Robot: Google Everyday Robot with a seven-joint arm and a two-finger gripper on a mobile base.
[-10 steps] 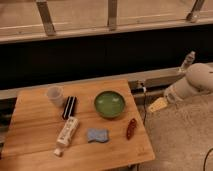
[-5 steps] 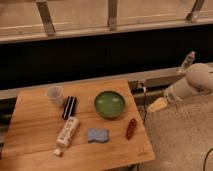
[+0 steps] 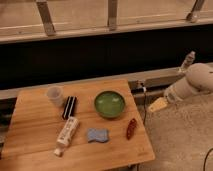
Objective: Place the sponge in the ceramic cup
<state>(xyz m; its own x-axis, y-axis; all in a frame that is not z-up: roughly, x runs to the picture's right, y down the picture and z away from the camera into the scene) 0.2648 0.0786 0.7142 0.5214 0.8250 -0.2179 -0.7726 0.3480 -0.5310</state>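
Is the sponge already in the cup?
No, the sponge lies on the table; the gripper hangs beyond its right edge.

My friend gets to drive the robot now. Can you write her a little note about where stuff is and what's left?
Gripper: off the table's right side, apart from everything on it.
Sponge: flat near the front edge, between the white bottle and the dark red item.
Ceramic cup: upright, back left.
Done: nothing.
Left: grab the sponge, carry it to the cup, put it in.
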